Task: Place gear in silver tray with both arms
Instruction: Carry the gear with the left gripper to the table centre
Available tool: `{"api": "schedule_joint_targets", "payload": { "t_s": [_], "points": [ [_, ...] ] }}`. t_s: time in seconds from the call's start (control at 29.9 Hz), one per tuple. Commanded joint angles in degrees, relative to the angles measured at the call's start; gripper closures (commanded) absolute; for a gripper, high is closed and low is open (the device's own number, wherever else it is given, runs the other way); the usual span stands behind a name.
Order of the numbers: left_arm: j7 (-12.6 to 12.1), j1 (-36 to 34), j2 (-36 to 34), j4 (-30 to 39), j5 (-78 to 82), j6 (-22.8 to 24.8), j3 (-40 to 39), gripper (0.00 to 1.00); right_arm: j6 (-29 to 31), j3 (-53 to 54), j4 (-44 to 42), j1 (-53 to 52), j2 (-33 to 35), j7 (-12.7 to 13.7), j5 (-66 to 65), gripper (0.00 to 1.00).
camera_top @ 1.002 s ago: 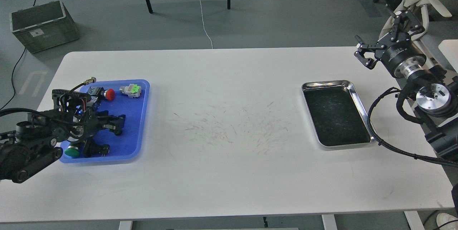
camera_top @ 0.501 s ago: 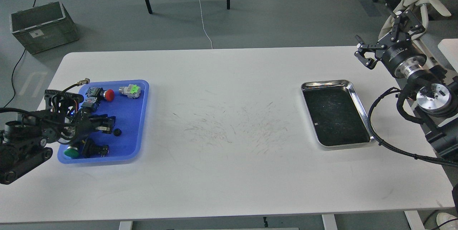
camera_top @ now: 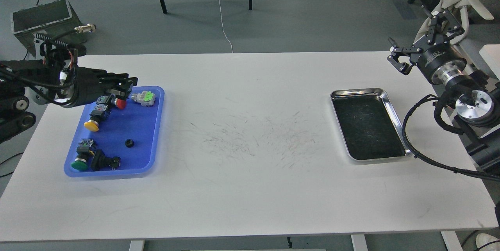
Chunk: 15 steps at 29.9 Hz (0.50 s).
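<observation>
The gear (camera_top: 129,143), a small black toothed ring, lies on the blue tray's (camera_top: 140,126) floor near its right side. My left gripper (camera_top: 125,84) hovers over the blue tray's far edge, fingers pointing right, well above and behind the gear. It looks dark and side-on, and nothing shows between its fingers. The silver tray (camera_top: 357,91) sits empty at the table's right. My right gripper (camera_top: 421,42) is open and empty, held up beyond the silver tray's far right corner.
The blue tray also holds a red button (camera_top: 121,104), a yellow button (camera_top: 91,125), a green button (camera_top: 79,164), a grey-green switch (camera_top: 143,97) and a black part (camera_top: 104,161). A black cable (camera_top: 429,163) loops beside the silver tray. The white table (camera_top: 250,188) shows scuff marks.
My left gripper has pulled back off the blue tray's middle and risen to its far edge. The gear and a yellow button it covered now show. The right arm has not moved.
</observation>
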<state>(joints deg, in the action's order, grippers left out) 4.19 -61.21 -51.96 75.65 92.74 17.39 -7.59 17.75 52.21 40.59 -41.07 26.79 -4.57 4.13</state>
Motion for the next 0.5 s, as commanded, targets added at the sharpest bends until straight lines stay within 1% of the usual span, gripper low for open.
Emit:
{"api": "schedule_joint_targets", "payload": {
  "t_s": [0.0, 0.1, 0.13, 0.37, 0.47],
  "points": [
    [-2.0, -2.6, 7.5, 0.7, 0.1, -0.2, 0.2, 0.88, 0.0, -0.1, -0.2, 0.0, 0.4, 0.0, -0.1, 0.01],
    [-3.7, -2.8, 14.1, -0.4, 0.6, -0.6, 0.1, 0.88, 0.4, -0.4, -1.9, -0.1, 1.0, 0.0, -0.1, 0.01],
    [-4.3, -2.7, 17.0, -1.8, 0.6, -1.0, 0.2, 0.88, 0.4, -0.4, -2.3, -0.3, 1.1, 0.0, -0.1, 0.01],
    [-7.0, -0.8, 39.2, -15.4, 1.3, -4.9, 1.3, 0.88, 0.4, -0.5, -2.4, -0.3, 1.2, 0.1, -0.1, 0.01],
    [-7.2, -0.1, 47.8, -20.9, 1.4, -5.9, 1.3, 0.88, 0.5, -0.5, -2.7, -0.1, 1.3, 0.0, -0.1, 0.01]
  ]
}}
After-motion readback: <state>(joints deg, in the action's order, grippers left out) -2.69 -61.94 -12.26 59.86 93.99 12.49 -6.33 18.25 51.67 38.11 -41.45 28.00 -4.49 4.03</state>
